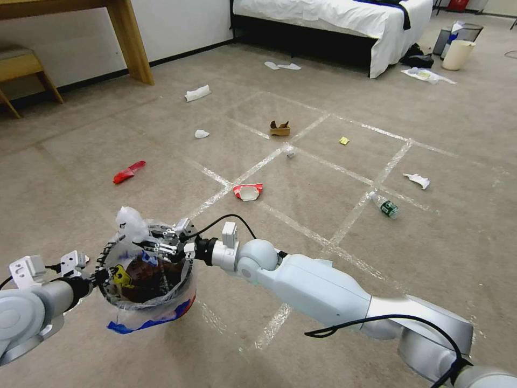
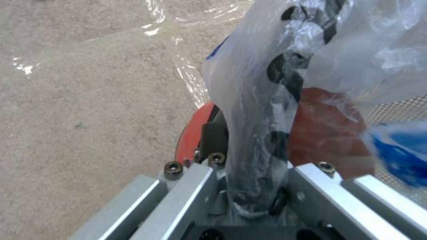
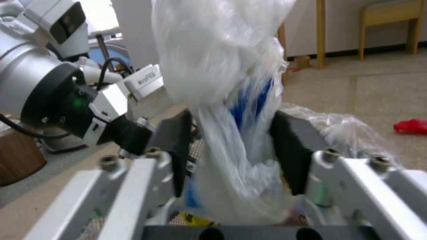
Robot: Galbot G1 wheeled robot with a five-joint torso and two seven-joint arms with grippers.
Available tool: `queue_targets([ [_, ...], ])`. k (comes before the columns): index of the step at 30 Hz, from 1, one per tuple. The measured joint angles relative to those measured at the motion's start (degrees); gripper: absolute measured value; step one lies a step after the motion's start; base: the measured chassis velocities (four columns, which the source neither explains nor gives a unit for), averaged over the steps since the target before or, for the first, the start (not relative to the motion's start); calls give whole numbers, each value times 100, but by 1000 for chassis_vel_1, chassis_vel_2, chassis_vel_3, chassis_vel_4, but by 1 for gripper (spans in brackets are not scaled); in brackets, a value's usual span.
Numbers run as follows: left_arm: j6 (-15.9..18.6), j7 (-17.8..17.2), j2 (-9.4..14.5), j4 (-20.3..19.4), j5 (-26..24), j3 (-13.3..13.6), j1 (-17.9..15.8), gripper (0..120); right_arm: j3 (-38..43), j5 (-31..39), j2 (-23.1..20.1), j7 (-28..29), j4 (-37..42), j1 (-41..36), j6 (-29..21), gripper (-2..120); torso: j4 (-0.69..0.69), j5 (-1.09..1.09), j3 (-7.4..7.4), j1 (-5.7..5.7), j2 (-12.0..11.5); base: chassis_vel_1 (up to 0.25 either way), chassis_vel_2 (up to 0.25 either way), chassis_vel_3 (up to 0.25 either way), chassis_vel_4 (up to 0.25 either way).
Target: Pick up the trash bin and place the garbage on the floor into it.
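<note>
- The trash bin (image 1: 148, 280), black wire mesh lined with a crinkly clear bag, hangs above the floor (image 1: 334, 102) at about 7 o'clock in the head view, held by the left gripper.
- The left gripper (image 1: 97, 272) sits at the bin's 9 o'clock side; in the left wrist view its fingers (image 2: 213, 136) are clamped on the bag-wrapped rim (image 2: 253, 133), with the red base (image 2: 329, 133) just beyond.
- The right gripper (image 1: 167, 245) reaches in from 3 o'clock over the bin's mouth. In the right wrist view its black pads (image 3: 291, 150) stand apart on either side of a crumpled piece of white plastic trash; I cannot tell whether they press it.
- Garbage on the carpet, all well apart from the bin: a red wrapper (image 1: 128, 172) at 11 o'clock, a red-and-white paper bowl (image 1: 247, 191) at 1 o'clock, a small bottle (image 1: 384, 205) at 2 o'clock.
- Farther off lie a brown cardboard tray (image 1: 280, 128), a small white tissue (image 1: 201, 133), a larger white wad (image 1: 197, 93), a yellow scrap (image 1: 344, 140) and a crumpled white piece (image 1: 418, 180).
- A cream bucket (image 1: 458, 54) and a dark mesh bin (image 1: 455, 36) stand by the bed (image 1: 328, 16) at the far end.
</note>
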Motion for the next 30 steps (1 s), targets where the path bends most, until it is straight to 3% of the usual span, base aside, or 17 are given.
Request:
queue_targets([
  [13,-6,-20,6,-19,-22,-3,7,1,-98,-13,30,45,-7,79,-39,95,0,0,0,0,0,0,0,0,0],
  [21,-7,-31,-21,-33,-27,9,15,1,386,144,34,297,144,69,230,100,1,1,0,0,0,0,0,0,0],
  [25,-7,-38,-36,-18,-24,42,8,1,1164,376,-233,585,462,36,224,100,2,1,0,0,0,0,0,0,0],
  [26,-7,-37,-54,-7,-20,66,-7,1,1556,345,-518,731,548,5,77,100,3,3,0,0,0,0,0,0,0],
  [29,-7,-34,-69,1,-10,88,-27,1,1795,288,-794,849,580,-44,-63,100,2,3,0,0,0,0,0,0,0],
  [30,-7,-31,-87,7,0,114,-58,1,2125,137,-1258,1072,619,-182,-386,100,1,3,0,0,0,0,0,0,0],
])
